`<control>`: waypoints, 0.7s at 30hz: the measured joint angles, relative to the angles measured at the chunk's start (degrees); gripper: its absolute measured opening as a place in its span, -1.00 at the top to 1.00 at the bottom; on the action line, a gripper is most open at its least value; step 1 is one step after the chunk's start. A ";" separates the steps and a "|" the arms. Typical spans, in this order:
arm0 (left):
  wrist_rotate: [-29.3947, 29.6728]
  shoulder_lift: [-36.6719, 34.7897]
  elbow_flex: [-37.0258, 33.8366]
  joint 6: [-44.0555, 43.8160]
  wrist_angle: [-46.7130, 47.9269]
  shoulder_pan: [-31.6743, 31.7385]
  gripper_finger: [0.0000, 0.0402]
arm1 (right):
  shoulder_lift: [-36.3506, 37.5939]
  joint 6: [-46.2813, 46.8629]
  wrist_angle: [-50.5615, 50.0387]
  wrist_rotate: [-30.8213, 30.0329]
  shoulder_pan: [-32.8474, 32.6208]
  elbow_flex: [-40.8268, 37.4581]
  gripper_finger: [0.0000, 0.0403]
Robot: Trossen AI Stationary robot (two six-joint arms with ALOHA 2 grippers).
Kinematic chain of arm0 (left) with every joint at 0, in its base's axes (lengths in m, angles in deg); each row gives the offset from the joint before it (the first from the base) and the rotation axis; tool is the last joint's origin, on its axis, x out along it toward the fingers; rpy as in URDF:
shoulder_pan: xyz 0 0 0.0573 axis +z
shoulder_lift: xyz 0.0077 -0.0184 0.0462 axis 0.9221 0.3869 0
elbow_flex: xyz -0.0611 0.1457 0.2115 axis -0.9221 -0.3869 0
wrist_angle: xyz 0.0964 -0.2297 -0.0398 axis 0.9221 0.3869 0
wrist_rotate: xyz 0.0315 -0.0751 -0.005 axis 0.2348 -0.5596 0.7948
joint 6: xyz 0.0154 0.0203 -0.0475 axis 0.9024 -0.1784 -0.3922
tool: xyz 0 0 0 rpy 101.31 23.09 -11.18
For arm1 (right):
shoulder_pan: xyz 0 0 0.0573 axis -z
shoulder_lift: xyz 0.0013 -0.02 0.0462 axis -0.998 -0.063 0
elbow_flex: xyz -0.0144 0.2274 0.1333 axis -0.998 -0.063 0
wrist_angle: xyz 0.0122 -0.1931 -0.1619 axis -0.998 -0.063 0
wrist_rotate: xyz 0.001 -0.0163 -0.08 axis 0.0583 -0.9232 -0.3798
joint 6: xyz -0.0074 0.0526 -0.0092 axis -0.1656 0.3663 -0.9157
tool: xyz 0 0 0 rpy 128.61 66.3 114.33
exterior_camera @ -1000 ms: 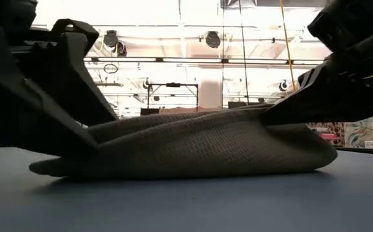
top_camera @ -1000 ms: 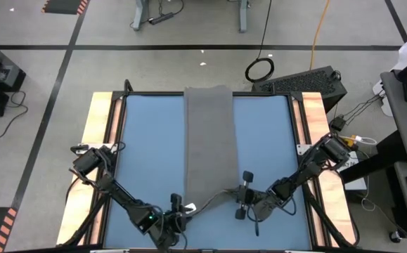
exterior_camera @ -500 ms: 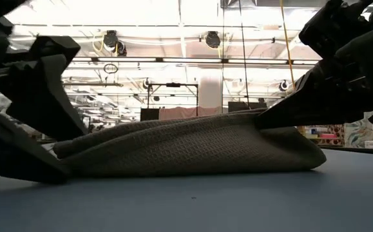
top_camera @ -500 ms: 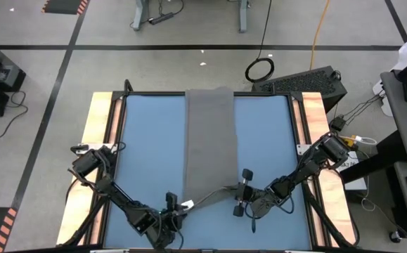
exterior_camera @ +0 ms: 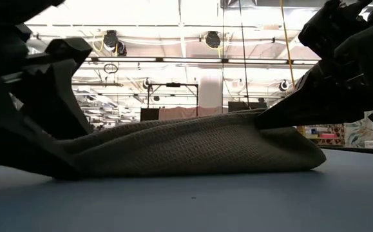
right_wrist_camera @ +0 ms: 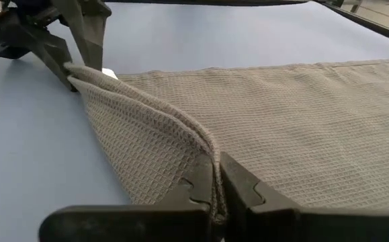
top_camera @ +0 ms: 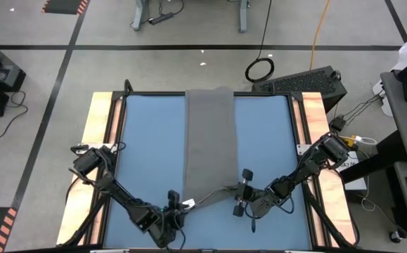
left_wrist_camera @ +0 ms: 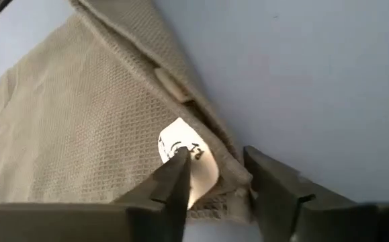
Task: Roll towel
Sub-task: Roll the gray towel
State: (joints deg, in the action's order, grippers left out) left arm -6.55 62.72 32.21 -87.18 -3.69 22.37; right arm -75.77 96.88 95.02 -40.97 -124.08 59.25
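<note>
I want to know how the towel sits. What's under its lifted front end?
Under the towel lies the blue table. The right gripper pinches its near right corner, raising a hump, and the left gripper is closing on the near left corner. Whether anything sits inside the hump cannot be seen.

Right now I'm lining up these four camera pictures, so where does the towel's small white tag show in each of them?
High view: the small white tag sits at the dark grey fabric towel's near left corner, by the left gripper.
Low view: not visible.
Left wrist view: tag low centre, between the fingers.
Right wrist view: white speck, upper left.
Shared landmark: that towel corner on the blue tabletop.
</note>
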 joint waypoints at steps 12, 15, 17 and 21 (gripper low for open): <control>-6.12 -1.92 0.02 -6.28 0.85 0.25 0.91 | 1.44 3.15 0.81 12.26 -0.66 -0.01 1.00; -11.65 -4.31 0.13 -10.62 0.47 0.13 0.91 | 3.13 2.94 1.07 16.94 -2.02 0.00 1.00; -14.19 -6.10 0.13 -13.78 0.21 0.12 0.91 | 4.29 2.95 1.37 19.17 -3.22 0.00 1.00; -19.64 -9.58 0.15 -20.27 -1.80 0.42 0.91 | 5.32 4.54 1.42 23.80 -5.65 0.00 1.00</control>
State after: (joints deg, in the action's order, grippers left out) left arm -26.19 53.14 32.36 -107.45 -5.50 22.79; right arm -70.45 101.42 96.44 -17.17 -129.73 59.25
